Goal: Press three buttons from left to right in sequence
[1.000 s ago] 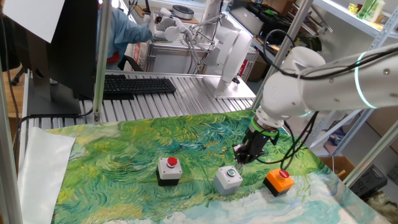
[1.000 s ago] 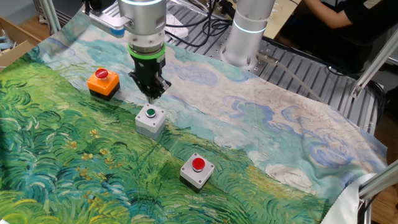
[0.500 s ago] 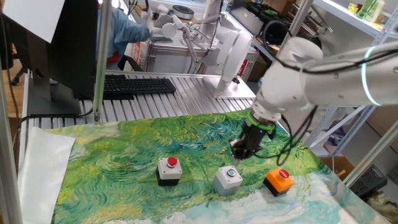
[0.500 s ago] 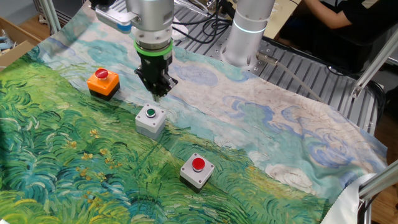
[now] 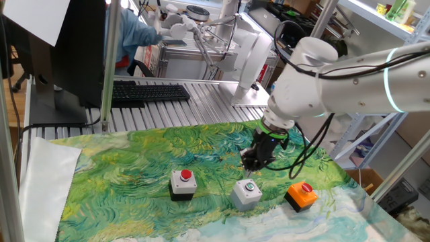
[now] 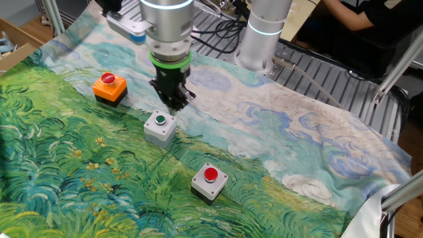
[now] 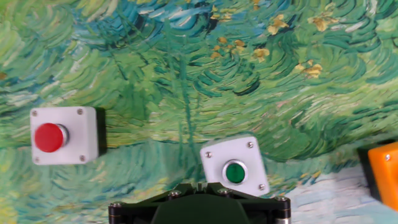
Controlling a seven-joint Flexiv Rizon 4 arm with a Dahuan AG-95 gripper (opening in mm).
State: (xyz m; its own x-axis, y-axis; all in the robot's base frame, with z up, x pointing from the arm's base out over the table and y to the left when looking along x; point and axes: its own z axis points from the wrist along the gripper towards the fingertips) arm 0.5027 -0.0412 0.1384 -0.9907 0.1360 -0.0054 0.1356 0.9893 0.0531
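Painted cloth (image 6: pixel 79 172) in swirly greens and blues covers the tabletop (image 5: pixel 175 107), whose bare ribbed metal shows behind it. We see three button boxes in a row on the cloth: black-and-white box with red button (image 5: pixel 183 183), grey box with green button (image 5: pixel 246 193), orange box with red button (image 5: pixel 301 195). In the other fixed view they run the opposite way: orange (image 6: pixel 110 88), grey (image 6: pixel 160 126), the red-button one (image 6: pixel 210 181) nearest the camera. All three show in the hand view too, red-button box (image 7: pixel 64 135) at left, grey box (image 7: pixel 234 166) centre, orange box (image 7: pixel 382 174) cut off by the right edge.

We see the white arm (image 5: pixel 322 74) reaching in from the right, the gripper (image 5: pixel 256 161) pointing down. It hangs above the cloth just behind the grey box, not touching it; in the other fixed view the tip (image 6: pixel 176 106) sits just above and beyond the green button. Jaws are together, nothing held.

Around: black keyboard (image 5: pixel 148 92) and dark monitor (image 5: pixel 60 54) on the bare tabletop behind, a person in blue (image 5: pixel 131 30) at back left, white sheet (image 5: pixel 44 181) at the cloth's left edge, shelving (image 5: pixel 396 27) at right. Nothing lies between the gripper and the boxes.
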